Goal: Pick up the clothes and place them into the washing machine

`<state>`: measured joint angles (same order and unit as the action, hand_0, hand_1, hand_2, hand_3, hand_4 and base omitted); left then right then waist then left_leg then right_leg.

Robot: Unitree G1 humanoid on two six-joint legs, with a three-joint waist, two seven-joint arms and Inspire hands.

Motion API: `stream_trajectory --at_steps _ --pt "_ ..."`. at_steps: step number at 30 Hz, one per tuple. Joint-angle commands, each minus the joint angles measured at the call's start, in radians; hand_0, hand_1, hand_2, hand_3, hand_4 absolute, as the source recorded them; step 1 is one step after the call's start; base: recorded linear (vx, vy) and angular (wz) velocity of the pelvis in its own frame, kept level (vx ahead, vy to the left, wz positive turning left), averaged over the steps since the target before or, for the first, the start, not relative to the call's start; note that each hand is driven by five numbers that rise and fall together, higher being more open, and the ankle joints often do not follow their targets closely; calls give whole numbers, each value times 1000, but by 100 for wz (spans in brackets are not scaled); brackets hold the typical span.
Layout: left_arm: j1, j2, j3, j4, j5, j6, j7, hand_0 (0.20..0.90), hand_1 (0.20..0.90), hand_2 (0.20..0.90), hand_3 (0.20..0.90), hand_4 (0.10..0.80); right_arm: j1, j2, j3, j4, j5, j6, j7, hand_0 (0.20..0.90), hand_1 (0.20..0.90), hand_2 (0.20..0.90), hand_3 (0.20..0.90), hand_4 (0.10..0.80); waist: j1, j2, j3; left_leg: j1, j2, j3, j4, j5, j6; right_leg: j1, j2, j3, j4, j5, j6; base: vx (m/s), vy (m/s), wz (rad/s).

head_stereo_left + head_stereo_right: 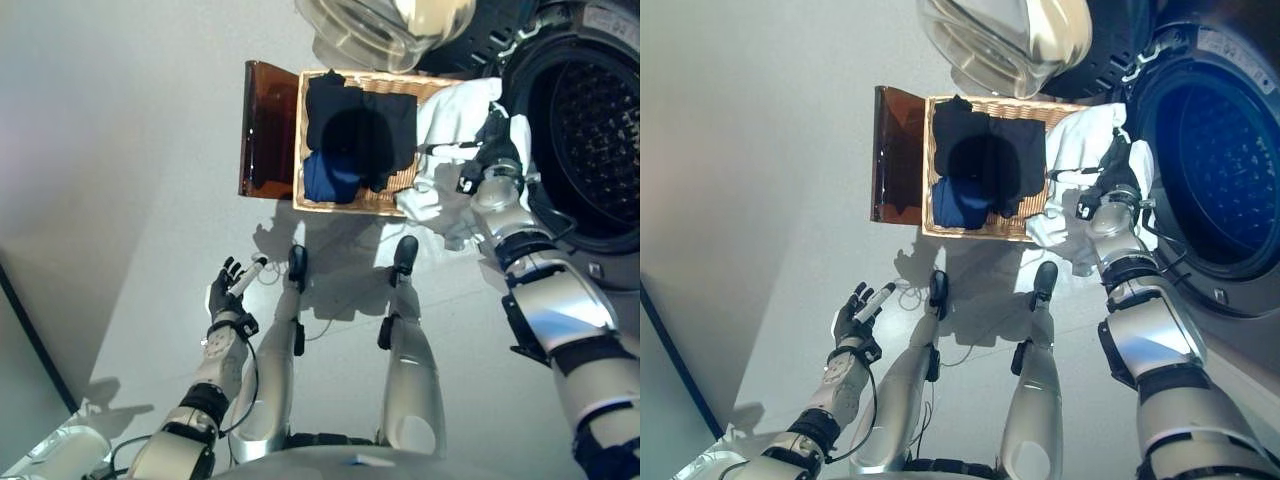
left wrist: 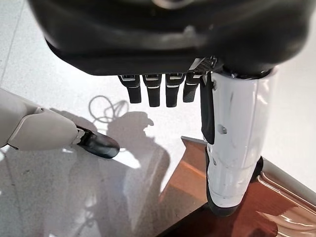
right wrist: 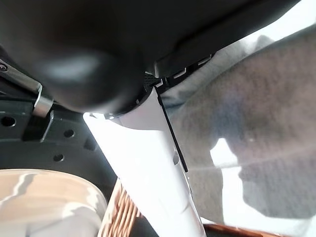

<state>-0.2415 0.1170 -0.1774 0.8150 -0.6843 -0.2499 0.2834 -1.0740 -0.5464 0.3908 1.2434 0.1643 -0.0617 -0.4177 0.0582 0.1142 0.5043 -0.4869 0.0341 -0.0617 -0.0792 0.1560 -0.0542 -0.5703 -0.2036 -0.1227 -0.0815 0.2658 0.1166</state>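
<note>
A wicker basket sits on the floor in front of me, holding a black garment and a blue garment. A white garment hangs over the basket's right edge. My right hand is open on it, low beside the washing machine's open drum. In the right wrist view the pale cloth lies against the hand, beside the white-covered thumb. My left hand hangs low on the left, open and holding nothing, its fingers relaxed.
The basket's brown lid lies open to its left. The washer's glass door stands swung open above the basket's far side. Pale floor stretches to the left.
</note>
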Motion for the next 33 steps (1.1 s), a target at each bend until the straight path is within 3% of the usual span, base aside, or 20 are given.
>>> stream_trajectory --at_steps 1,21,28,33 --pt "60 71 -16 -38 -27 -58 34 900 900 900 900 800 -91 -47 49 39 -29 18 -24 200 200 200 200 300 19 23 16 -31 -13 -36 -8 -9 -60 -30 -100 48 142 -108 72 11 9 3" --pt "66 64 -2 -32 -48 -79 67 900 900 900 900 800 -134 -31 54 35 -75 36 -106 200 200 200 200 300 21 30 16 -34 -18 -36 -8 -14 -60 -29 -99 52 133 -107 72 1 3 1" --pt "56 60 4 -22 -39 -80 74 900 900 900 900 800 -88 -32 34 -1 -69 30 -116 200 200 200 200 300 12 25 16 5 -16 -29 -8 -18 -61 2 -100 57 137 -113 72 5 2 1" --pt "35 56 32 23 -28 -75 88 900 900 900 900 800 4 -8 -39 -130 -7 -13 -146 200 200 200 200 300 -5 15 16 47 -11 -17 -8 -28 -61 36 -99 59 135 -120 73 5 -2 -1"
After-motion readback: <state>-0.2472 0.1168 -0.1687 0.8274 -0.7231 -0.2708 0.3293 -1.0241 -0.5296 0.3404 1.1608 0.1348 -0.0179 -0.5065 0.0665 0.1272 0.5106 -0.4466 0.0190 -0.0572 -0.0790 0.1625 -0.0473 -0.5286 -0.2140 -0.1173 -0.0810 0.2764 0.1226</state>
